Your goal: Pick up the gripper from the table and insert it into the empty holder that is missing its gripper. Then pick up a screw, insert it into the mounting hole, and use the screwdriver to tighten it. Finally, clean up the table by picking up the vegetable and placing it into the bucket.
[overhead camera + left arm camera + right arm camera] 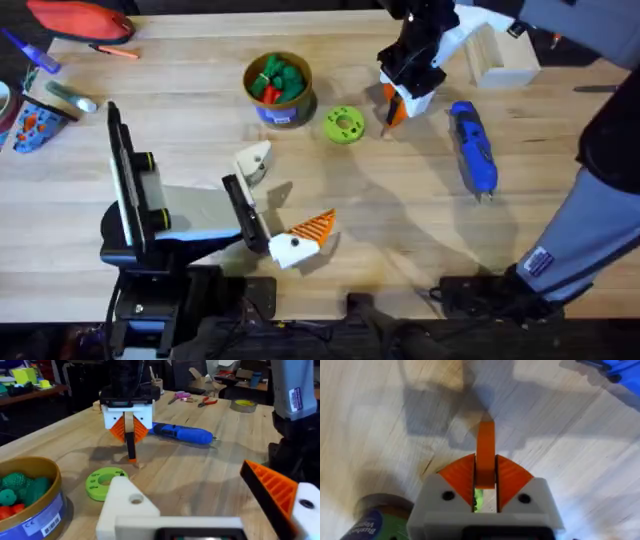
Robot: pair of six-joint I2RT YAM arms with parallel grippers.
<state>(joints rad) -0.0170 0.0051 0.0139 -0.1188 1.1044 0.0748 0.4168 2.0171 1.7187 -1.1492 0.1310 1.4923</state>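
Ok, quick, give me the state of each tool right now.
Left tool: open wide, holding nothing.
Right tool: closed on a thin orange piece, clamped between its orange pads.

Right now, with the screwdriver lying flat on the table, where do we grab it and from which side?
Take the screwdriver across the middle of its thick blue barrel, coming straight down from above. It lies flat on the table, lengthwise away from the bases, with the metal tip toward the near edge, so the fingers close across its width. Skip the tip: probably too thin to hold.
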